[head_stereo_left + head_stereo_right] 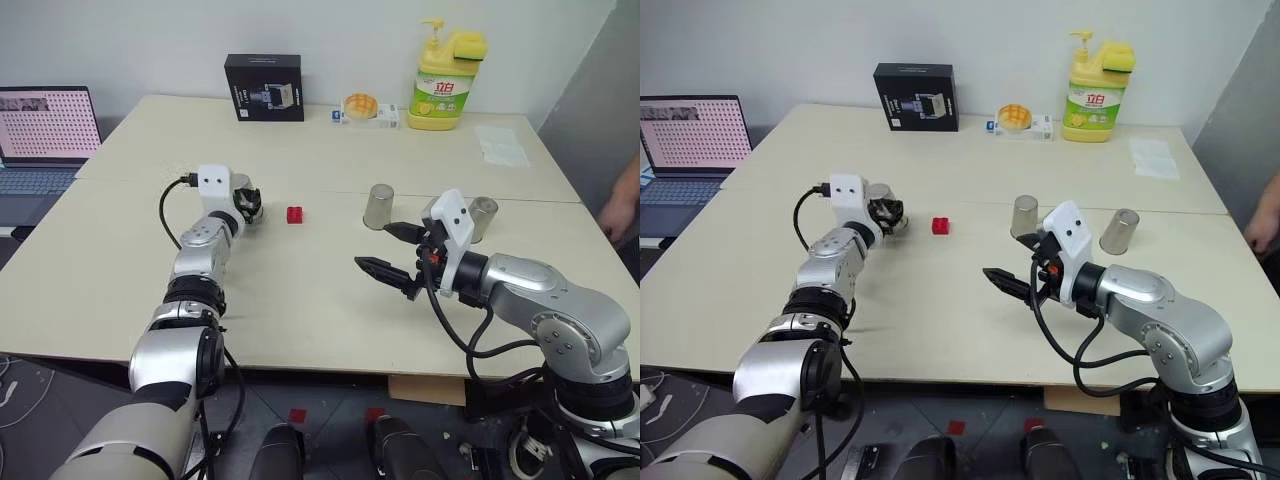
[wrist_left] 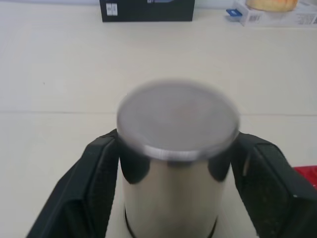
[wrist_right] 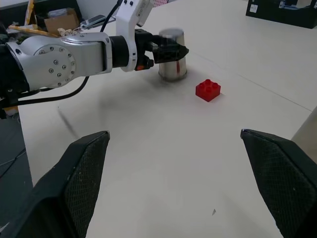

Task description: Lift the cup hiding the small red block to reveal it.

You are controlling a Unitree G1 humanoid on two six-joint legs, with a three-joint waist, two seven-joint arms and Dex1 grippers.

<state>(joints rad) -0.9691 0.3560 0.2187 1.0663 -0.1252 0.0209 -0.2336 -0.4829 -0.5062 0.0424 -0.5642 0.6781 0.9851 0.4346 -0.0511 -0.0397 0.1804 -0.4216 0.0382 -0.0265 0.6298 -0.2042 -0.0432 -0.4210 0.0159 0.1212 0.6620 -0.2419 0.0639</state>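
- While the left gripper (image 1: pixel 248 205) stood level over the table (image 1: pixel 300 300), its two black fingers (image 2: pixel 89 188) flanked a steel cup (image 2: pixel 176 148), one on each side of the wall; whether they were pressing the metal or only bracketing it could not be told.
- Cup, inverted, base uppermost: brushed steel, judged light, rigid and slick; tapered, so a grip on the wall could slide toward the narrower closed end. Best hold judged to be across the side wall at mid-height or lower, squarely opposed.
- Small red block (image 3: pixel 208 89): studded brick, lying bare on the table just beside the left gripper and its cup, toward the right gripper; judged light and hard, not in need of handling.
- Right gripper (image 1: pixel 385 270): fingers wide apart and empty, well apart from the block, pointing across toward it.
- Two further steel cups (image 1: pixel 379 206) (image 1: pixel 482 218): inverted, just beyond the right gripper.
- The held cup's rim: cut off in the left wrist view, but showing below the fingers in the right wrist view, at the table top.
- Hidden: whatever lay under the other two cups.
- Background: black box (image 1: pixel 264 87), yellow soap bottle (image 1: pixel 445 80), laptop (image 1: pixel 45 135), a person's hand (image 1: pixel 620 205) at the right edge.
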